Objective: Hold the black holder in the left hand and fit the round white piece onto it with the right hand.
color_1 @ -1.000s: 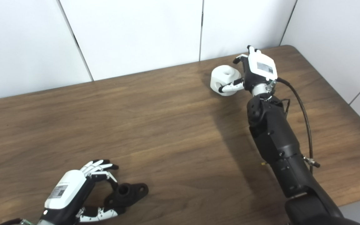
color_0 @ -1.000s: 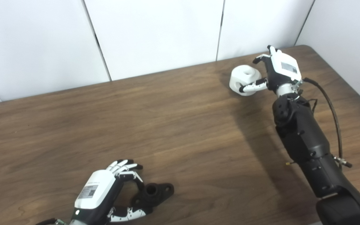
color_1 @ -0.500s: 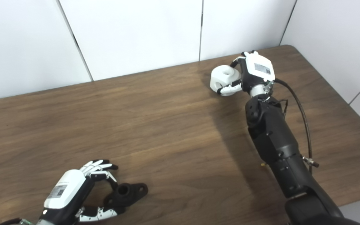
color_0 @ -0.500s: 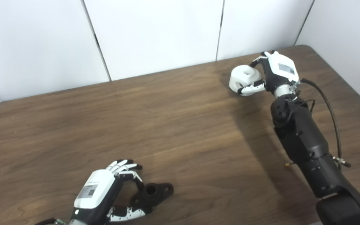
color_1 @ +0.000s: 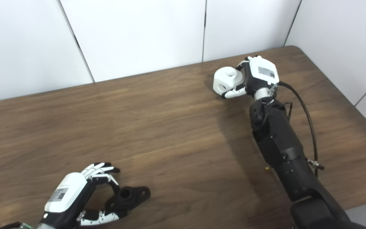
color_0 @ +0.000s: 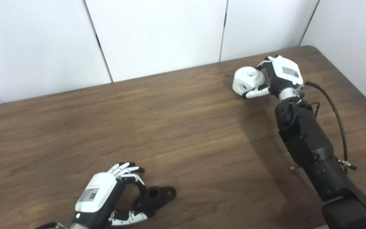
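The black holder lies on the brown table near the front left. My left hand curls around its left end, thumb below and fingers above, touching it; the holder still rests on the table. The round white piece, with a hole on top and one in its side, is at the far right. My right hand is shut on it, thumb under its front and fingers over its far side. It also shows in the right eye view.
A black cable loops beside my right forearm. The table's right edge and rounded far corner are close to the right hand. White wall panels stand behind the table.
My right hand's fingers have closed from spread to wrapped around the white piece, which has shifted slightly left and tilted. The left hand and black holder have not moved.
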Motion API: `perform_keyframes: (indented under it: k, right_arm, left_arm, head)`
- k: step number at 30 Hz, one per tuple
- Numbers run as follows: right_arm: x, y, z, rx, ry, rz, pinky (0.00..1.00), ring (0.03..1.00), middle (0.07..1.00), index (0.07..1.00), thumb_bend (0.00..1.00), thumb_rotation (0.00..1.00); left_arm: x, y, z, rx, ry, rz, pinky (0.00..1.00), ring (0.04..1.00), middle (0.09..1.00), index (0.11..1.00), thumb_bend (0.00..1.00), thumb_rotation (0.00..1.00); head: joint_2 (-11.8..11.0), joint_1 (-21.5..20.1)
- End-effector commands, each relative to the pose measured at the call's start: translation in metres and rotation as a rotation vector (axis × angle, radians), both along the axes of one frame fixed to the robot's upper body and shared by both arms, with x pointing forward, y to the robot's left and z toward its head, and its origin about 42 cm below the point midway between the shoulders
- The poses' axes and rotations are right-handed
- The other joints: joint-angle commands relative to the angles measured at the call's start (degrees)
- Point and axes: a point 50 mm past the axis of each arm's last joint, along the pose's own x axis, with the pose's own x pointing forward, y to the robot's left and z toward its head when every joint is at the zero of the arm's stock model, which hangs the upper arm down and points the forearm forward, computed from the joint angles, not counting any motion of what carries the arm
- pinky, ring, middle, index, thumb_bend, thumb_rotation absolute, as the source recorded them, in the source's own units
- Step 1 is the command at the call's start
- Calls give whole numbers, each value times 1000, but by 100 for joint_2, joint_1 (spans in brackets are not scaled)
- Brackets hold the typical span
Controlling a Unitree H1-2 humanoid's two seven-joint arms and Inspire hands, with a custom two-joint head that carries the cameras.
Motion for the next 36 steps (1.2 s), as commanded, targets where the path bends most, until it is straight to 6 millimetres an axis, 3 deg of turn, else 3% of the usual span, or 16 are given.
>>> perform_keyframes:
  k: [1,18,28,36]
  right_arm:
    - [8,-8,31,-44,-97,-1,874,981,892,655,826,312]
    - [11,-7,32,-50,-113,11,869,968,898,618,792,317]
    - [13,-4,36,-16,-111,16,855,963,861,616,785,371]
    - [13,-3,36,-34,-105,30,858,939,816,589,774,338]
  left_arm:
    - [-16,14,-27,85,177,18,900,897,812,488,517,48]
    - [-16,12,-29,85,184,20,900,895,813,488,517,48]
    - [-16,11,-29,90,186,24,898,896,813,489,518,48]
    - [-17,10,-31,74,188,26,900,896,813,488,517,47]
  head:
    - [0,-1]
    - [14,35]
    - [12,40]
    - [21,38]
